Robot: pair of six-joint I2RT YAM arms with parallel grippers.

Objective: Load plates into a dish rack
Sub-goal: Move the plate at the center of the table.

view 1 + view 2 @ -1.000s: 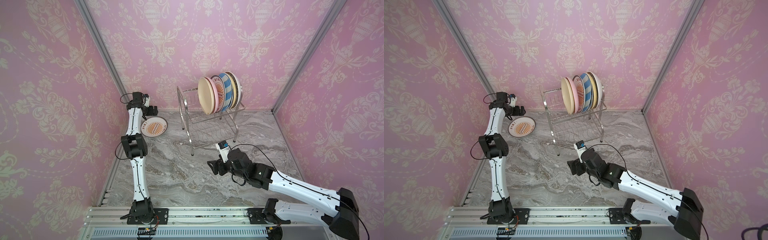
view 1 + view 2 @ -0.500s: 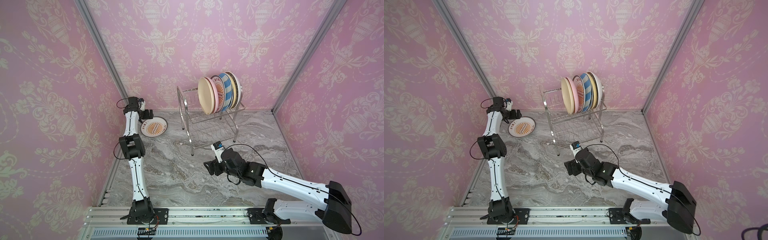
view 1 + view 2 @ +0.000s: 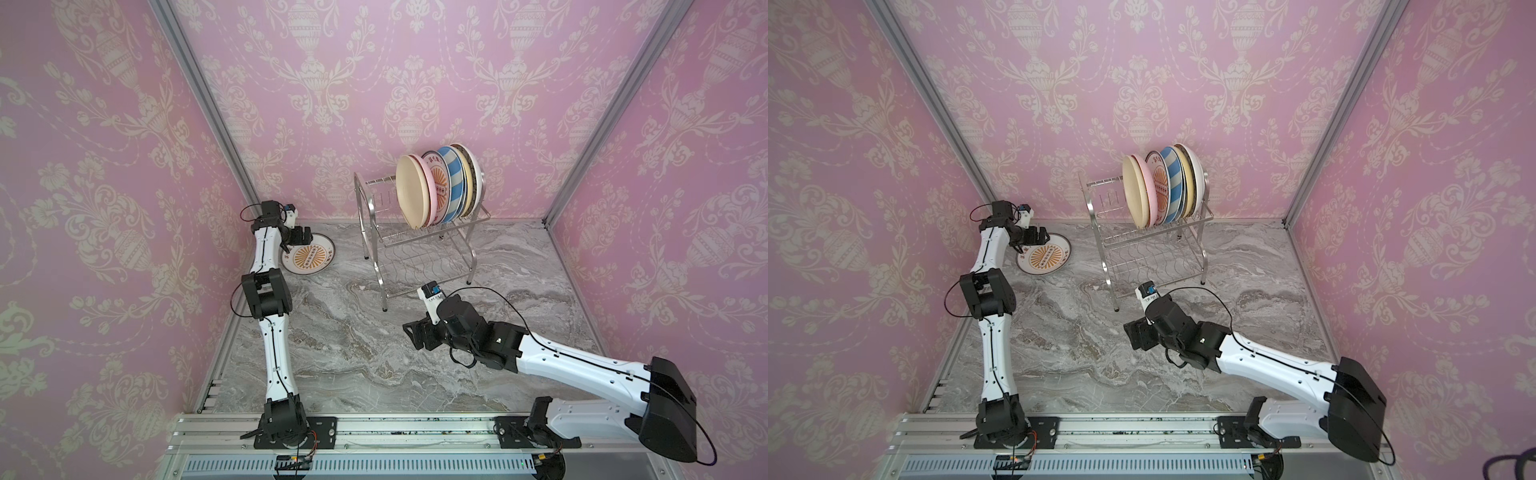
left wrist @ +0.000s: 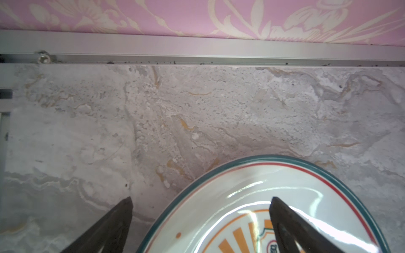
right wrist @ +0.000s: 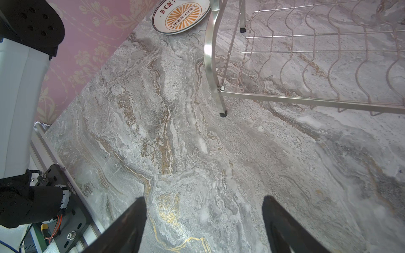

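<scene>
White round ceramic plate with orange sunburst [image 3: 309, 259] lies flat at ten o'clock on the grey marble tabletop [image 3: 353, 353], rim straddled by the open, empty jaws of your nearer left gripper [image 3: 302, 237]; your right gripper [image 3: 415, 337], open too, sits well apart.

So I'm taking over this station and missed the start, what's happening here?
A row of plates stands on the rack's top tier. One sunburst plate lies flat on the table. The left gripper is at its rim, jaws open astride it, not yet closed. The right gripper hangs over the table in front of the rack, jaws open and empty.
</scene>
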